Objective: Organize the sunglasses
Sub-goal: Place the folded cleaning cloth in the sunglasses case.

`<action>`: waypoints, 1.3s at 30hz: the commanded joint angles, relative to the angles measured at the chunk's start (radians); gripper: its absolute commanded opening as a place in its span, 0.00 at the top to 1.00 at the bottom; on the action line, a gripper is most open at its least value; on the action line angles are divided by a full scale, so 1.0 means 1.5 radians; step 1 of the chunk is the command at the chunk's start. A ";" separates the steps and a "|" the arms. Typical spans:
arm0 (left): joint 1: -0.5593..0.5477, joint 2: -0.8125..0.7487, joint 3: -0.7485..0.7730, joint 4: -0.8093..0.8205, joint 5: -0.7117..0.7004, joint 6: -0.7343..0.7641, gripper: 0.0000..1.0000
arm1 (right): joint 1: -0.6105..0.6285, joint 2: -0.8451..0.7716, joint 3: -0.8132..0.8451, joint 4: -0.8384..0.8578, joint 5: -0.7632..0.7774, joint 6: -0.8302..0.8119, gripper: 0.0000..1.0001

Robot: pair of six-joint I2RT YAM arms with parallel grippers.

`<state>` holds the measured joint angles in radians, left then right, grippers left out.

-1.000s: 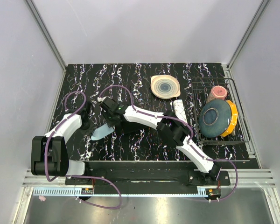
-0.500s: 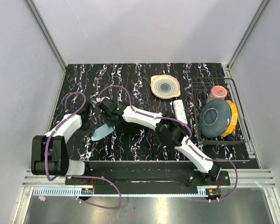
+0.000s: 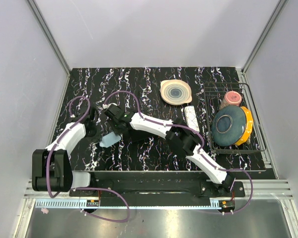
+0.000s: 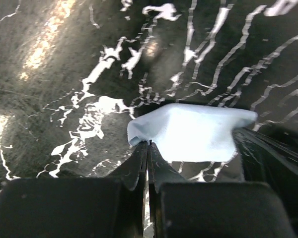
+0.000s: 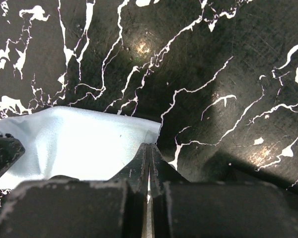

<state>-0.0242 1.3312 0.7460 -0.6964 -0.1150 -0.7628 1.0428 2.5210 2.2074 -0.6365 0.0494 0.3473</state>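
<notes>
The sunglasses do not show in any view. A pale blue cloth (image 3: 108, 140) lies on the black marbled table (image 3: 139, 79) between both grippers. My left gripper (image 3: 93, 130) is shut on one corner of the cloth (image 4: 193, 131), its jaws pressed together at the cloth's edge (image 4: 148, 144). My right gripper (image 3: 114, 128) is shut on another corner of the cloth (image 5: 74, 144), its fingertips closed at the fold (image 5: 149, 145). Both grippers sit low over the table's left middle.
A white oblong box (image 3: 190, 117) lies right of centre. A beige plate with blue rings (image 3: 176, 92) sits behind it. A wire dish rack (image 3: 252, 144) at the right holds a dark blue plate (image 3: 228, 125), a yellow dish (image 3: 247, 124) and a pink cup (image 3: 232, 97).
The left arm has shifted a little and its elbow sits lower. The cloth looks slightly more bunched between the two grippers. The right arm has barely moved.
</notes>
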 commanded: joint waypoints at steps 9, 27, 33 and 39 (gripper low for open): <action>-0.003 -0.087 0.062 0.041 0.120 0.031 1.00 | -0.014 -0.155 -0.085 -0.011 0.045 0.029 1.00; -0.176 0.023 0.157 0.112 0.167 -0.006 1.00 | -0.106 -0.351 -0.322 0.022 0.135 0.072 1.00; -0.225 0.118 0.210 0.142 0.154 0.000 1.00 | -0.135 -0.371 -0.370 0.031 0.157 0.070 1.00; -0.244 0.182 0.247 0.141 0.134 0.007 1.00 | -0.150 -0.372 -0.394 0.036 0.165 0.071 1.00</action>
<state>-0.3809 1.5745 1.0592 -0.5240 0.1055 -0.7593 0.8310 2.0335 1.6283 -0.6167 0.2520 0.4435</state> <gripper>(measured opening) 0.017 0.009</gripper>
